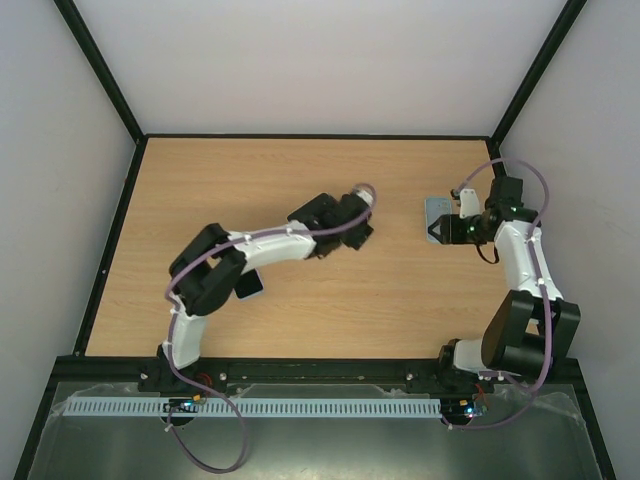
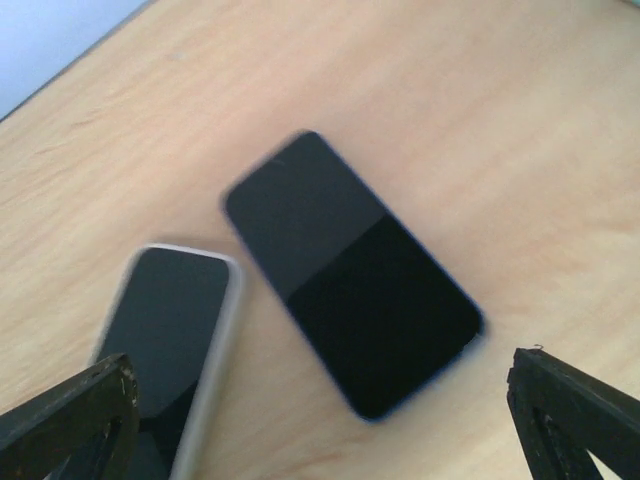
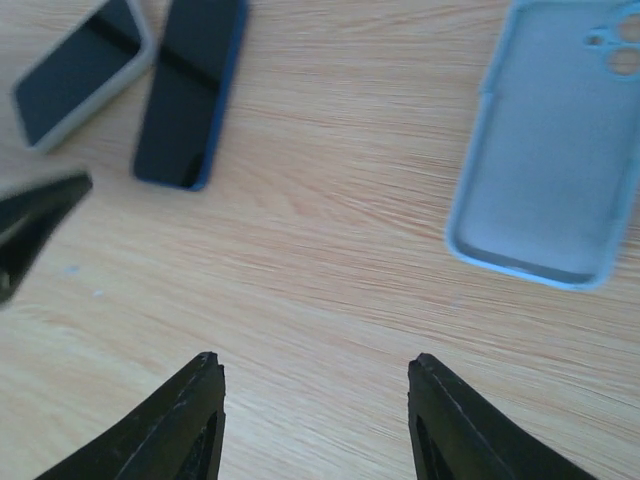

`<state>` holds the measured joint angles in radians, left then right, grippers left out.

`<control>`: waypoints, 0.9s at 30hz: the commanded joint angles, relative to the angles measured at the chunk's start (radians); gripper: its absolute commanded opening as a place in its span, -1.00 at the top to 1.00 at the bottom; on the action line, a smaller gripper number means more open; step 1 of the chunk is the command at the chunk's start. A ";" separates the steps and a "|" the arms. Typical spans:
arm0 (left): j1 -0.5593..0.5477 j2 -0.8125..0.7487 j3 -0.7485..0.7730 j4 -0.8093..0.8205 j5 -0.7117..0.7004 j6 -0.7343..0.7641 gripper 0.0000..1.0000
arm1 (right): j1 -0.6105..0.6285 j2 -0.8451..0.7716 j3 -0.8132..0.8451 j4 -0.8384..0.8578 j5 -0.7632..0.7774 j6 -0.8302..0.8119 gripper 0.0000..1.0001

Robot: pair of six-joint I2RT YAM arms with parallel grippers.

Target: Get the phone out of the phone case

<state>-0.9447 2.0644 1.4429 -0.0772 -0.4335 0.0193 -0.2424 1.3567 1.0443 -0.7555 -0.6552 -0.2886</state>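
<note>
Claw tips frame the bottom corners of the left wrist view. The left claw (image 2: 322, 362) is spread wide, grips nothing and hangs above the table (image 2: 480, 120). In the middle of that frame, between and above the tips, a bare phone (image 2: 350, 275) lies flat with its dark screen up, slanting from upper left to lower right. Just beside it at lower left lies a cased phone (image 2: 170, 330) in a pale shell. A sliver of wood shows between the two, and the near end of the cased phone is hidden behind the left tip.

In the right wrist view the right claw (image 3: 312, 360) is about half open and empty, over bare wood. An empty case (image 3: 550, 140), pale blue, lies hollow side up at the upper right of that frame, with its camera holes in the top corner. Both phones sit at the upper left, well apart from it. A dark point at the left edge is probably a finger of the left claw.

From above, the left arm reaches to the middle of the table, and parts of the phones show around it. The right claw sits just beside the empty case at the right.

One phone appears to be out already, judging by the hollow shell. The phone in the pale shell seems to be the work in hand. The left claw is centred over the bare phone, so the next move calls for shifting it toward the lower left and lowering it. It would then pinch an edge of the shell, while the other claw probably crosses over to steady or peel.
</note>
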 commanded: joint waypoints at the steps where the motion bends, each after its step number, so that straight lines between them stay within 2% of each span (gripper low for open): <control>1: 0.148 -0.060 -0.014 -0.041 0.128 -0.160 -1.00 | 0.020 -0.032 -0.040 0.051 -0.218 -0.021 0.02; 6: 0.268 -0.018 0.016 -0.093 0.186 -0.199 -1.00 | 0.033 -0.049 -0.098 0.134 -0.294 0.025 -0.02; 12: 0.391 0.060 0.058 -0.128 0.362 -0.197 -1.00 | 0.049 -0.070 -0.127 0.150 -0.317 0.041 -0.03; 22: 0.436 0.158 0.166 -0.226 0.561 -0.046 -1.00 | 0.057 -0.075 -0.137 0.146 -0.329 0.032 -0.05; 27: 0.423 0.154 0.157 -0.257 0.566 -0.033 -1.00 | 0.060 -0.064 -0.134 0.136 -0.329 0.020 -0.05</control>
<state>-0.5140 2.2082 1.5852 -0.2687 0.0875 -0.0521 -0.1894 1.2938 0.9146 -0.6289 -0.9642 -0.2573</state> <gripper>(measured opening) 0.996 0.527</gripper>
